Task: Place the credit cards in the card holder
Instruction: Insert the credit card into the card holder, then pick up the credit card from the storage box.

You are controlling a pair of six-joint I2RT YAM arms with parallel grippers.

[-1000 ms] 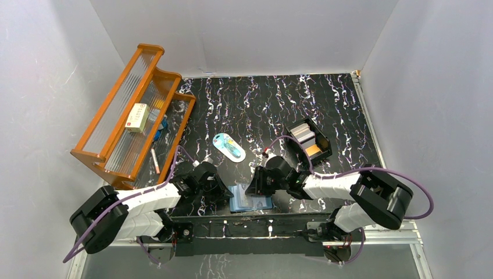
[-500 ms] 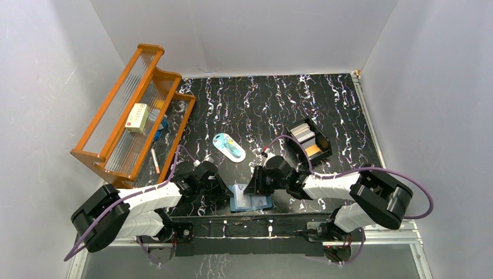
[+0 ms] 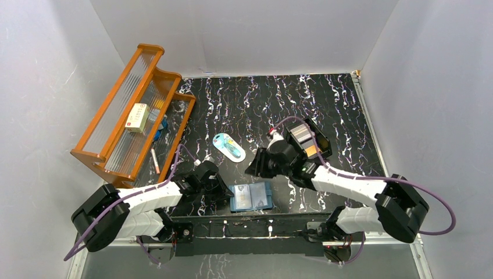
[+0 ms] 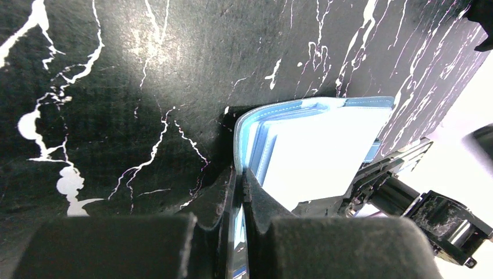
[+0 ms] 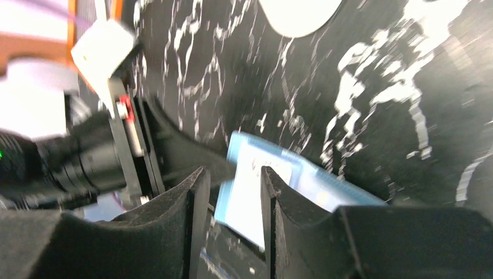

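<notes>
The card holder [image 3: 251, 196] lies opened flat near the front edge, its light blue inside facing up. A pale rectangle, possibly a card, shows in its left half. My left gripper [image 3: 224, 194] is shut on the card holder's left edge; in the left wrist view its fingers [image 4: 258, 200] pinch the blue rim of the card holder [image 4: 314, 145]. My right gripper [image 3: 253, 168] hangs open above and behind the card holder [image 5: 308, 177], nothing between its fingers [image 5: 195, 192]. More credit cards [image 3: 303, 133], grey and one orange, stand in a black box.
The black box [image 3: 319, 152] sits at the back right, just behind my right arm. A light-blue oval item [image 3: 228, 146] lies mid-table. A wooden rack [image 3: 129, 119] with a cream box [image 3: 138, 117] fills the left side. White walls enclose the table.
My right gripper has lifted off the card holder and swung back, its jaws a little wider. The left gripper and the card holder have stayed put.
</notes>
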